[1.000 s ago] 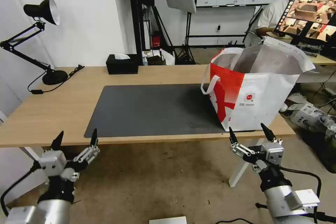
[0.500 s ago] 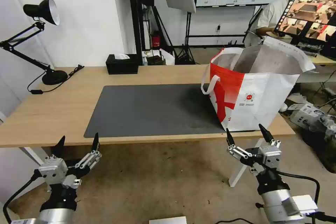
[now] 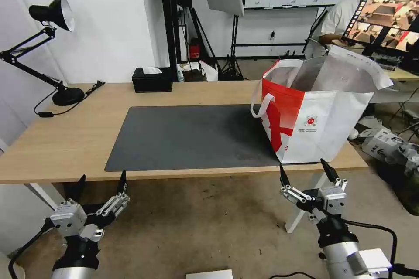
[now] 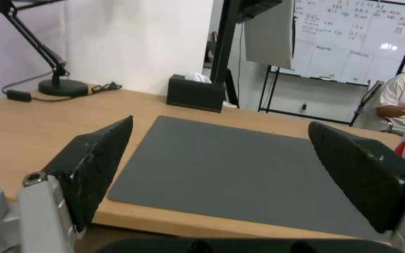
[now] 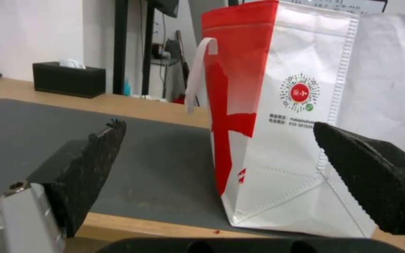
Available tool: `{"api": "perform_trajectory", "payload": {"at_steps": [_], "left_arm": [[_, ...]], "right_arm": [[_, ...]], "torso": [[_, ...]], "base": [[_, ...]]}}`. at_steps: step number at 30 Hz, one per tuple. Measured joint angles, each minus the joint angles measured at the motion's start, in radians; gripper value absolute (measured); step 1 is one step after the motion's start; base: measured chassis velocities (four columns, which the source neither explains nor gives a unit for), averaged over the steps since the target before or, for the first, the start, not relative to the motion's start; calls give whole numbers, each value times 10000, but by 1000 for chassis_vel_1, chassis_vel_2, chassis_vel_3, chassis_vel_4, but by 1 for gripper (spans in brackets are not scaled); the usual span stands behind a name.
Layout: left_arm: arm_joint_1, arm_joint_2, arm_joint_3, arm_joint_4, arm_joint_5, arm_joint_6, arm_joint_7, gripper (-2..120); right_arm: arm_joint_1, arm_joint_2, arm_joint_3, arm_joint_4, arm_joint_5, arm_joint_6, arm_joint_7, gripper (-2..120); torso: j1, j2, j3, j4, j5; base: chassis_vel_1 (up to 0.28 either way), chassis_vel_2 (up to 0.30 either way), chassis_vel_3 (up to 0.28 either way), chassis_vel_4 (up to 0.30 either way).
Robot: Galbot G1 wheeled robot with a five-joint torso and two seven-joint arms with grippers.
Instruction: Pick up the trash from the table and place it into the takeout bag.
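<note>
Both grippers are hanging in front of the table, higher than its top, out over the floor, neither touching anything. The left gripper is sitting on the robot's left side, fingers spread wide with nothing between them; in the left wrist view the two dark fingers are framing the mat from the near side. The right gripper is sitting on the right, just in front of the table edge near the bag, fingers also spread wide and empty; in the right wrist view its fingertips are pointing toward the bag's front corner.

The bag is standing upright on the right end of the table, its near-left part resting on the right edge of the mat, mouth open and showing the silver lining. A white loop handle is drooping down its left side. The round red logo is facing the right wrist camera.

No trash is lying on the mat or on the bare wood around it; what is inside the bag cannot be told from these views.

A black tissue box is sitting at the far edge of the table, behind the mat. A black desk lamp is standing on the far left corner, its cord trailing across the wood.
</note>
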Motion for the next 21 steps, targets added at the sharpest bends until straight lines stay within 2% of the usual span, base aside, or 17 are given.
{"api": "perform_trajectory", "payload": {"at_steps": [6,21], "left_arm": [[59,7,348,5,28,202,-135,100],[58,-2,483,7,140,303,-236,100]], "right_arm": [[4,28,-52,0,-103,-13,5,100],[-37,114,-42,6,-255,-13,9,100]], "torso": [[0,0,0,0,0],[0,0,0,0,0]], "base": [[0,0,0,0],[0,0,0,0]]}}
